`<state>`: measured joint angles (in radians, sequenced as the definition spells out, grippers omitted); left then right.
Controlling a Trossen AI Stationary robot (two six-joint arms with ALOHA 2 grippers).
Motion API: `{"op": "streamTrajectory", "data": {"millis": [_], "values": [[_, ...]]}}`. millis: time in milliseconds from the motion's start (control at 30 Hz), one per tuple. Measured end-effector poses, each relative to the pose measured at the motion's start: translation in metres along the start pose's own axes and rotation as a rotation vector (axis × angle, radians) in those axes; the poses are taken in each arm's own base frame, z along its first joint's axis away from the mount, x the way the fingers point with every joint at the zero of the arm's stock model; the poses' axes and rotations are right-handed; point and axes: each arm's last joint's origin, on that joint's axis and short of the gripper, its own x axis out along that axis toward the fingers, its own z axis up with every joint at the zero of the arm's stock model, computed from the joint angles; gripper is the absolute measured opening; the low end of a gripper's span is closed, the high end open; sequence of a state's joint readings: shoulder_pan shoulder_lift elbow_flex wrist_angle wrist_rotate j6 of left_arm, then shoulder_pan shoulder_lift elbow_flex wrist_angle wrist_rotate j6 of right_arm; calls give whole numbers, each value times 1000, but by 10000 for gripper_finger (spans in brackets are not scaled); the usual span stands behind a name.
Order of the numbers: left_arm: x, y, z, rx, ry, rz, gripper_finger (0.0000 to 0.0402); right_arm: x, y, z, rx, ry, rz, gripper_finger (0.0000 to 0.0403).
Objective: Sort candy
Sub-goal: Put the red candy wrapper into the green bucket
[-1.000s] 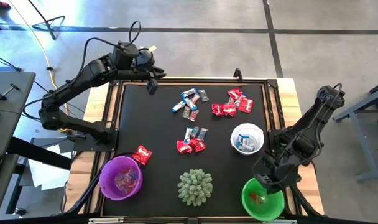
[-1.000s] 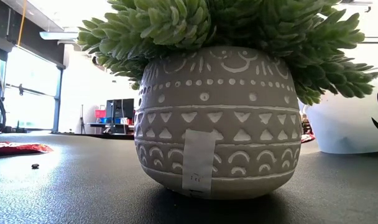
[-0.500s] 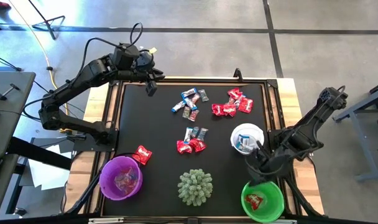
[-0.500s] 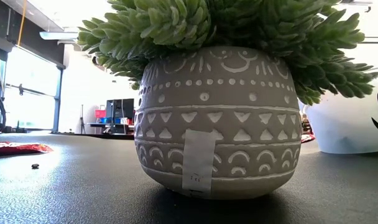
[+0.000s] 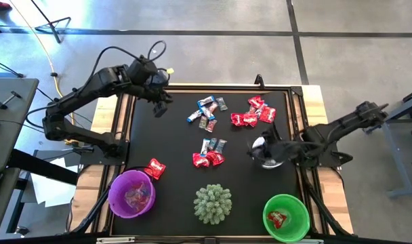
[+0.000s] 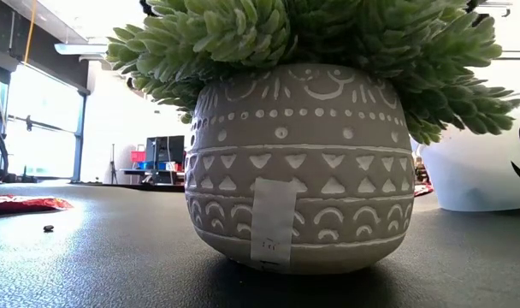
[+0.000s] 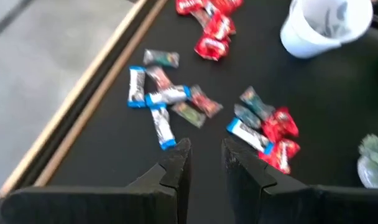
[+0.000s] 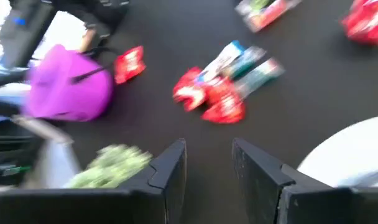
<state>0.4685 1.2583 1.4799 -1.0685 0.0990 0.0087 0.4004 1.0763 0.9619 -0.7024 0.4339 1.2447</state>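
Note:
Wrapped candy lies on the black mat in three loose piles: blue-and-white and grey pieces [image 5: 207, 112], red ones [image 5: 253, 112], and a mixed pile [image 5: 209, 153]. A single red piece [image 5: 155, 168] lies by the purple bowl [image 5: 131, 194]. My left gripper [image 5: 160, 106] hangs open over the mat's far left corner, nothing between its fingers [image 7: 206, 167]. My right gripper [image 5: 259, 150] hovers open at the white bowl [image 5: 277, 142], partly hiding it, with its fingers apart [image 8: 207, 167] and nothing between them. The green bowl [image 5: 286, 217] holds a red candy [image 5: 277, 219].
A spiky pale-green plant in a patterned grey pot [image 5: 213, 203] stands at the mat's near edge between the purple and green bowls; it fills the low view [image 6: 294, 162]. A raised frame [image 5: 128, 135] borders the mat. Open mat lies left of the piles.
My right gripper has swung from above the green bowl toward the table's far edge and leftward, rolling as it went, and now stands over the white bowl. A red candy shows in the green bowl. My left gripper has tipped downward and drifted slightly toward the candy.

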Motion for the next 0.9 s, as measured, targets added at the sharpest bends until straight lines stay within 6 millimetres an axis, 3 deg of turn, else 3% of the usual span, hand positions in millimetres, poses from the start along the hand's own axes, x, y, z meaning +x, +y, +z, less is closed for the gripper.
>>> {"op": "streamTrajectory", "data": {"millis": [133, 300, 600, 733, 900], "values": [[1, -12, -7, 23, 71, -38, 74, 8, -14, 18, -96, 7, -97, 126], [3, -24, -18, -68, 174, -45, 74, 16, -28, 40, -140, 24, -145, 126], [49, -40, -60, -360, 378, 63, 74, 22, -48, 66, -206, 87, -151, 126], [66, -45, -77, -336, 427, 67, 74, 23, -57, 73, -268, 156, -128, 126], [91, -60, -82, -218, 330, -128, 74, 22, -69, 83, -339, 181, -156, 126]]}}
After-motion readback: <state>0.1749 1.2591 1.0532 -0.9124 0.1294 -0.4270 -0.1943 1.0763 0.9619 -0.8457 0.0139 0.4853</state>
